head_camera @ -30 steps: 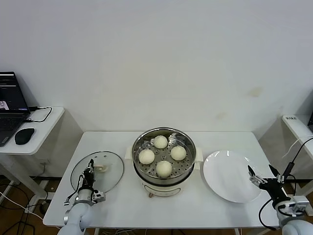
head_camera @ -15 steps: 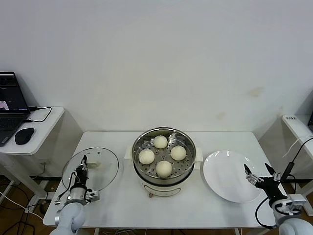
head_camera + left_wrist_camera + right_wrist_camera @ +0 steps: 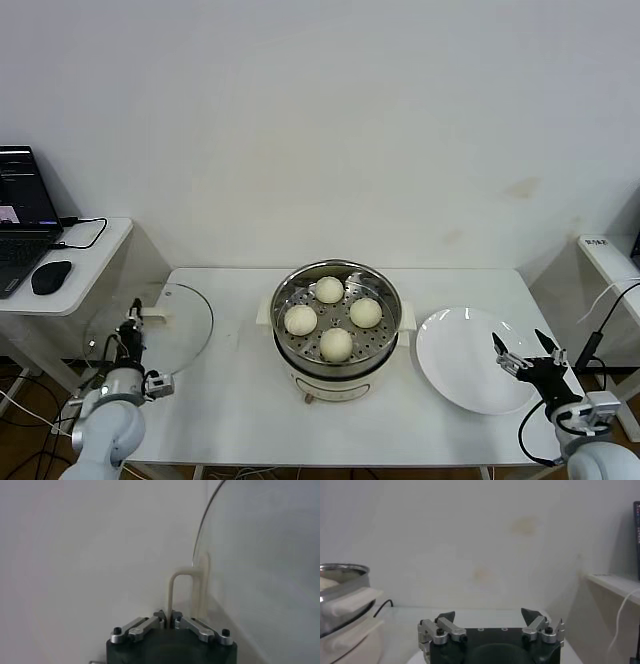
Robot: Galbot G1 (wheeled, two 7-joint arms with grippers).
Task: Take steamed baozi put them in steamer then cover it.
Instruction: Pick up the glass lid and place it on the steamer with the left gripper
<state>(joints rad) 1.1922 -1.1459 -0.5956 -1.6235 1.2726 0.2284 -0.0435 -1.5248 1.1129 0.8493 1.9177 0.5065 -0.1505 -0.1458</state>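
Several cream-white baozi [image 3: 336, 343] lie on the perforated tray inside the shiny steel steamer [image 3: 300, 281] at the table's middle. My left gripper [image 3: 131, 322] is shut on the cream handle [image 3: 181, 582] of the clear glass cover [image 3: 170, 320] and holds it lifted and tilted over the table's left edge. In the left wrist view the cover [image 3: 260, 560] stands on edge beside the handle. My right gripper [image 3: 524, 354] is open and empty, near the white plate's front right rim; it also shows in the right wrist view [image 3: 488, 615].
A flat white plate [image 3: 462, 358] lies right of the steamer. A side table on the left holds a laptop [image 3: 22, 215] and a mouse [image 3: 50, 276]. A white shelf [image 3: 606, 255] and cables stand at the far right.
My left gripper has lifted the cover off the table and carried it left and up, tilting it. My right gripper has shifted slightly by the plate.
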